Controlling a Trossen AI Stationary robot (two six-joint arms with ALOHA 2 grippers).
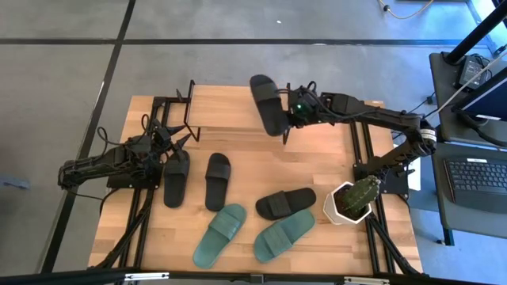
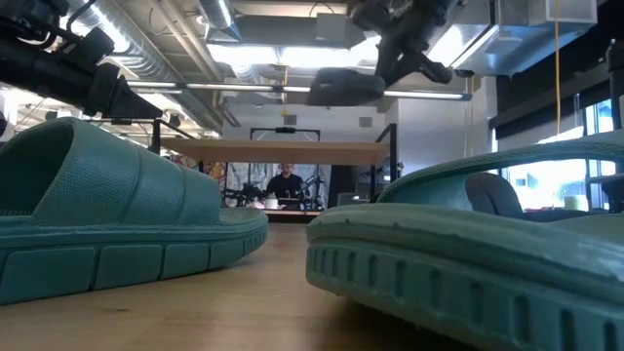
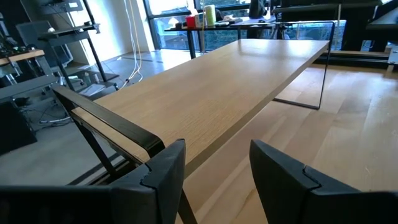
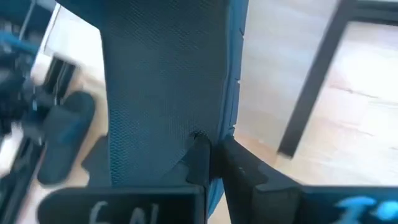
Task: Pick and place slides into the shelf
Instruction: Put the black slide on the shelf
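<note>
My right gripper (image 1: 288, 117) is shut on a black slide (image 1: 266, 103) and holds it in the air above the shelf's light top board (image 1: 230, 111); the low view shows the slide (image 2: 346, 86) high over the board (image 2: 283, 151). Three more black slides (image 1: 176, 178) (image 1: 217, 180) (image 1: 285, 203) and two teal slides (image 1: 220, 234) (image 1: 283, 234) lie flat on the table nearer to me. My left gripper (image 1: 178, 144) is open by the shelf's left end, its fingers (image 3: 168, 168) apart and holding nothing. My right gripper pinches the black slide by its long side edge (image 4: 227, 124), toward one end, with one finger (image 4: 198, 155) on the textured flat face and the other (image 4: 245, 168) on the opposite face. It comes from the table's right. The slide is lifted clear, roughly level.
A potted cactus in a white pot (image 1: 352, 199) stands at the table's right edge. The shelf's thin black frame legs (image 1: 178, 103) (image 1: 364, 146) stand at both ends of the board. Bare tabletop (image 1: 317, 158) lies between the shelf and the slides.
</note>
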